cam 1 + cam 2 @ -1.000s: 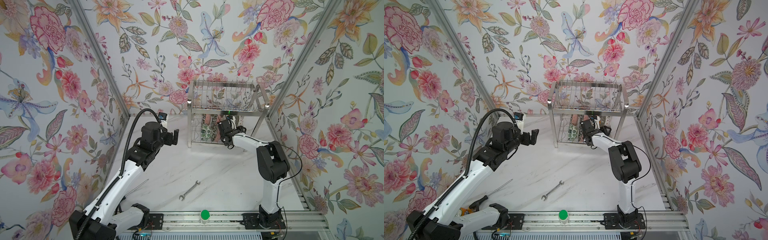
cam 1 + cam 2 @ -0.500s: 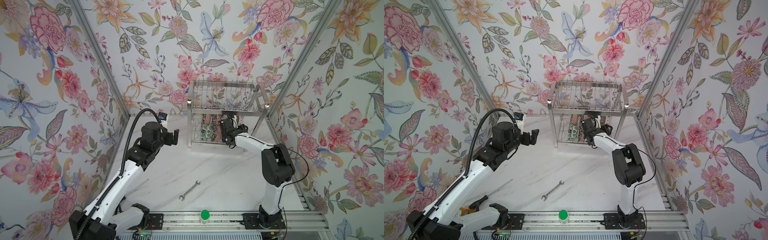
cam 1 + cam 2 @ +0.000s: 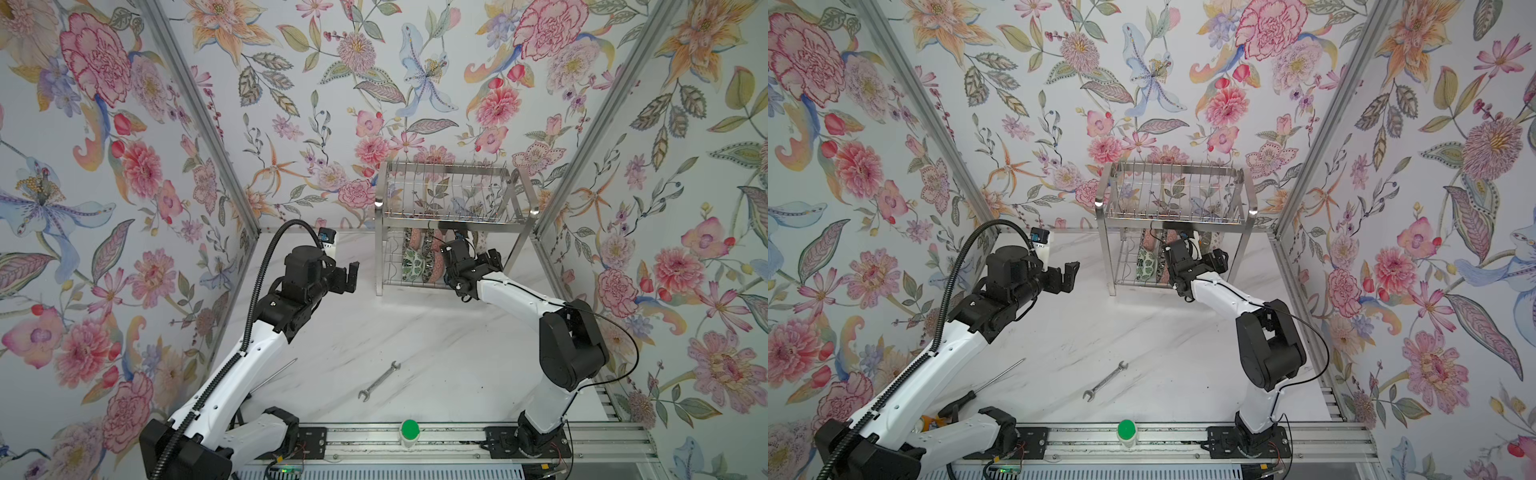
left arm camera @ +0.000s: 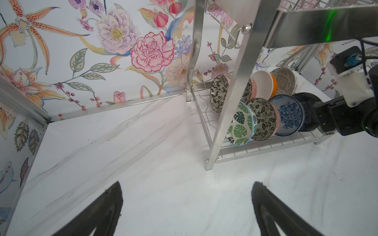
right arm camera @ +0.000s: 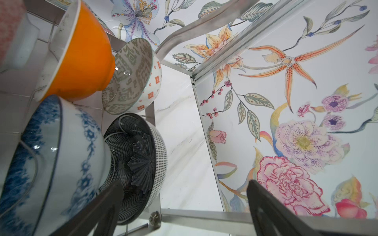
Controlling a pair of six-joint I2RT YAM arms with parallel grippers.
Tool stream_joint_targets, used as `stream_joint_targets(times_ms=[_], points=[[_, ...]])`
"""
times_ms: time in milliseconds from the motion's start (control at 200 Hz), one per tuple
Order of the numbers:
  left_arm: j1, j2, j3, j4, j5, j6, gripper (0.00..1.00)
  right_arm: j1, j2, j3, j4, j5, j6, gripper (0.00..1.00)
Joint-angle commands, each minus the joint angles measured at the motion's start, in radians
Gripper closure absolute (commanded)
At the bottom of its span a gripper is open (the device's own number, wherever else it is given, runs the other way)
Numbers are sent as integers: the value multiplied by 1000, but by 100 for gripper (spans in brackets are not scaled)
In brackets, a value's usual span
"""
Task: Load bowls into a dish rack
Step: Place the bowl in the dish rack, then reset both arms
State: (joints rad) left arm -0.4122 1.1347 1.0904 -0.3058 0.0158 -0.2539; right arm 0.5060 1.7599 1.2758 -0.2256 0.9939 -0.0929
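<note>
Flowered wallpaper lines the walls around a white marbled tabletop. The dish rack stands at the back wall, and the rest is placed from it.

All the bowls in sight stand on edge in the rack's lower tier, in two rows. The front row starts at the rack's front-left leg with a green-leaf bowl. Next to it come a black-and-white floral bowl, a blue-and-white bowl and a dark ribbed bowl. The back row holds a second floral bowl, a pink-sided bowl, an orange bowl and a grey-patterned bowl.

The right gripper reaches into the lower tier at the rack's right end. Its jaws are wide apart with nothing between them. One of its fingers crosses in front of the dark ribbed bowl, and I cannot tell whether it touches it.

The left gripper hovers over the tabletop off the rack's left side, near the front-left leg. Its jaws are spread and it holds nothing.

A wrench lies flat well in front of the rack. A screwdriver lies farther out to the front left, beside the left arm's base. A green knob sits on the front rail, well apart from the rack.
</note>
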Motion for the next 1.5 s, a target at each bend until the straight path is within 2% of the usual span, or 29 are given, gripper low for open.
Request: stream_joint_targets(times_ms=[0, 300, 360, 415, 510, 560, 671, 796, 851, 946, 1111, 1171, 1241, 1356, 1416, 1456, 1491], points=[[10, -30, -16, 17, 0, -15, 1, 22, -66, -49, 76, -59, -32, 1], [10, -74, -62, 23, -24, -22, 1, 124, -318, -284, 234, -246, -168, 1], [9, -96, -86, 45, -38, -27, 1, 135, -416, -345, 226, -318, -162, 0], [8, -131, -126, 88, -47, -27, 1, 166, -530, -408, 216, -433, -151, 1], [8, -212, -219, 208, -95, -37, 1, 163, -758, -511, 208, -595, -101, 1], [7, -256, -280, 277, -135, -42, 1, 148, -875, -560, 206, -629, -57, 1], [7, -329, -422, 443, -282, -48, 1, -5, -1070, -666, 208, -657, 36, 1], [7, -375, -652, 705, -471, -1, 1, -163, -1174, -816, 300, -653, 101, 1], [8, -366, -740, 814, -543, 32, 1, -206, -1164, -885, 399, -627, 134, 1], [7, -311, -832, 939, -636, 64, 1, -262, -1046, -983, 606, -544, 202, 1], [21, -198, -940, 1179, -691, 156, 0, -277, -764, -1017, 850, -496, 109, 1], [43, -181, -942, 1204, -657, 180, 1, -296, -705, -1050, 979, -514, 83, 1], [80, -146, -949, 1253, -642, 201, 1, -357, -625, -1067, 1072, -590, 109, 1], [180, -52, -974, 1331, -565, 162, 1, -437, -457, -1080, 1244, -665, 166, 1], [228, 23, -1003, 1419, -515, 138, 1, -443, -447, -1032, 1172, -695, 142, 1], [252, 83, -1015, 1517, -491, 135, 1, -458, -408, -1036, 1236, -726, 123, 1], [259, 110, -1004, 1535, -465, 136, 1, -476, -357, -1045, 1314, -760, 122, 1]])
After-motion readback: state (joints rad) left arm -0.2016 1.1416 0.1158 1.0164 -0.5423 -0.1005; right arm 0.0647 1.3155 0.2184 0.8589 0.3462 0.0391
